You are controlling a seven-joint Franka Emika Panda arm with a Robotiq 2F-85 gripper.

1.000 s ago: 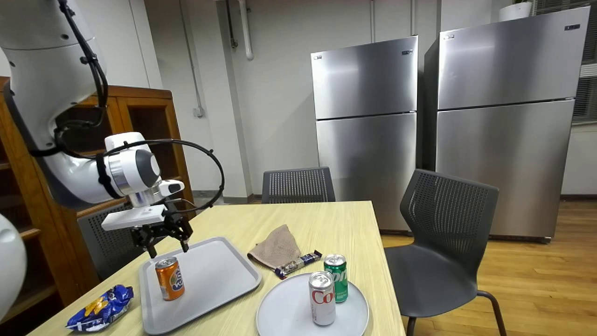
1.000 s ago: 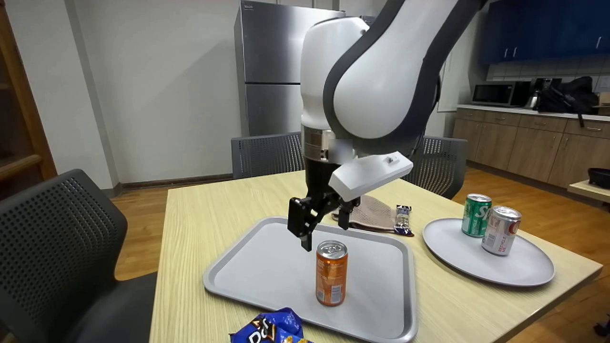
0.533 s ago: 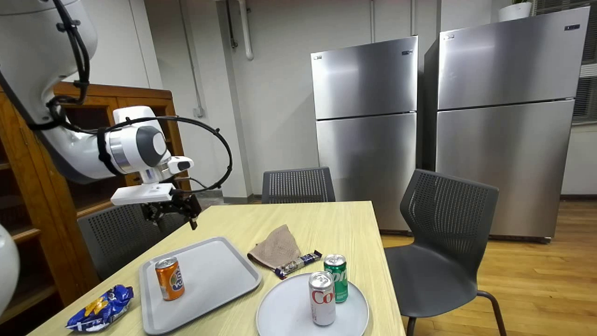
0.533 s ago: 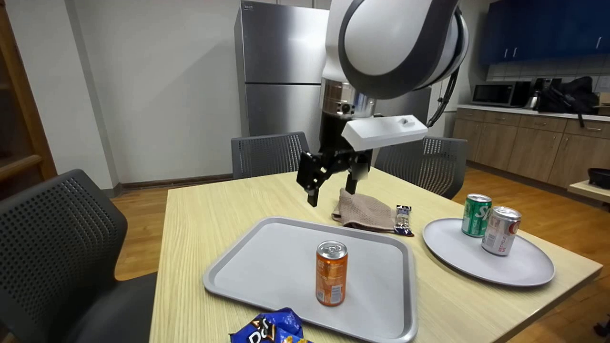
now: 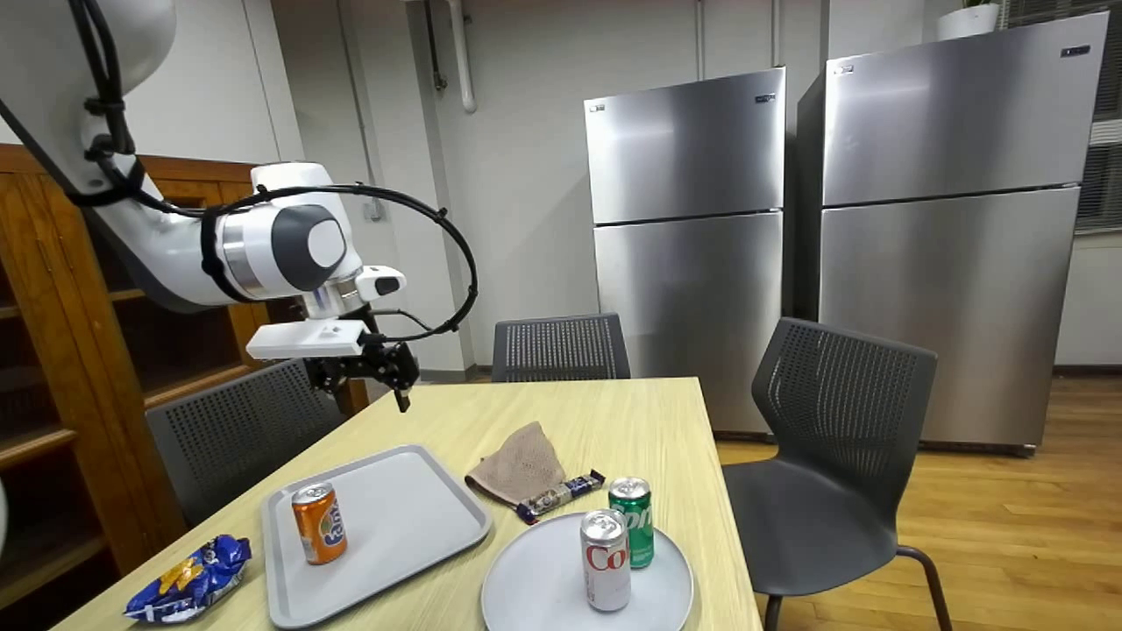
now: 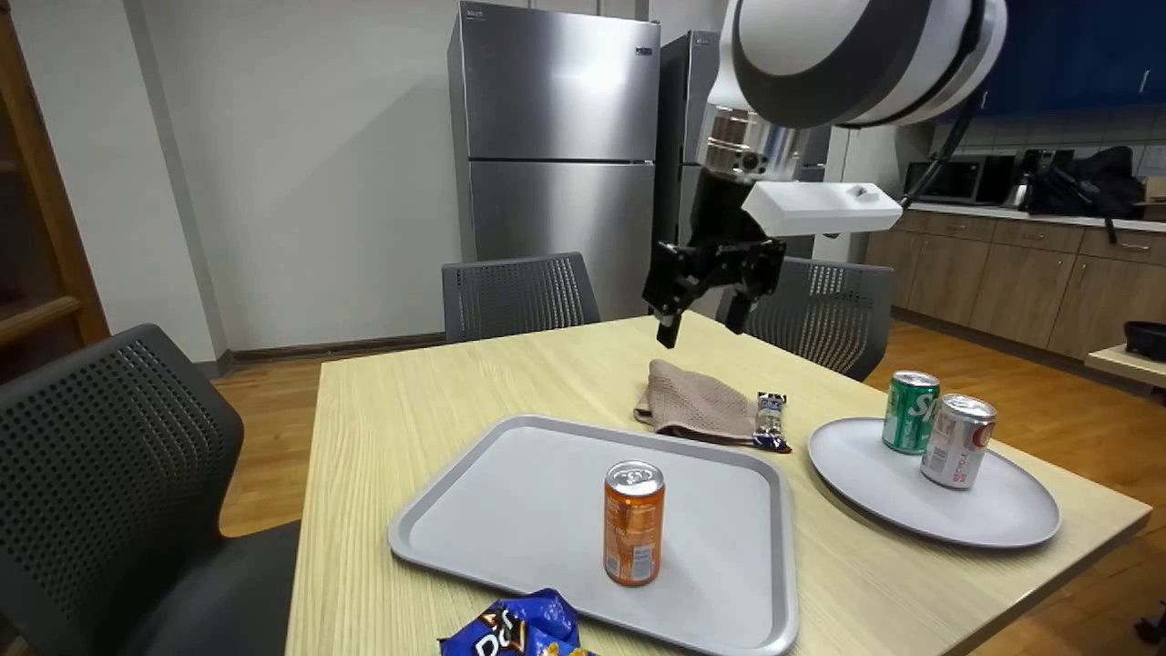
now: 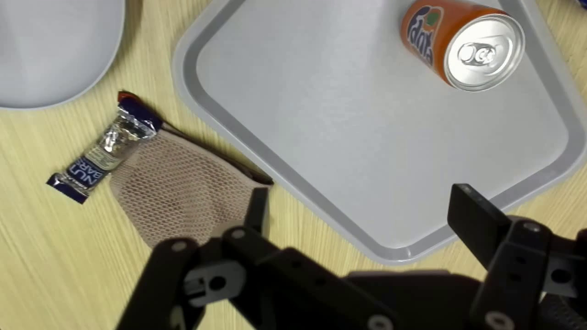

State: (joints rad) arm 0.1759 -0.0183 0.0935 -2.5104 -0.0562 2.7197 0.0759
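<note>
And the gripper hangs well above the table, fingers spread wide! In the wrist view the brown cloth sits at nine o'clock from it, one fingertip masking part of its edge, while the gray tray fills twelve. Out at one o'clock, the orange Fanta can stands upright on that tray. Crowding here: the nut bar lies along the cloth's edge, and the plate shows at ten. Over to an exterior view: the silver can blocks part of the green can at its one o'clock, both upright on the plate. The blue chip bag lies just off the tray, between eight and nine, and a dark chair shows behind the gripper.
</note>
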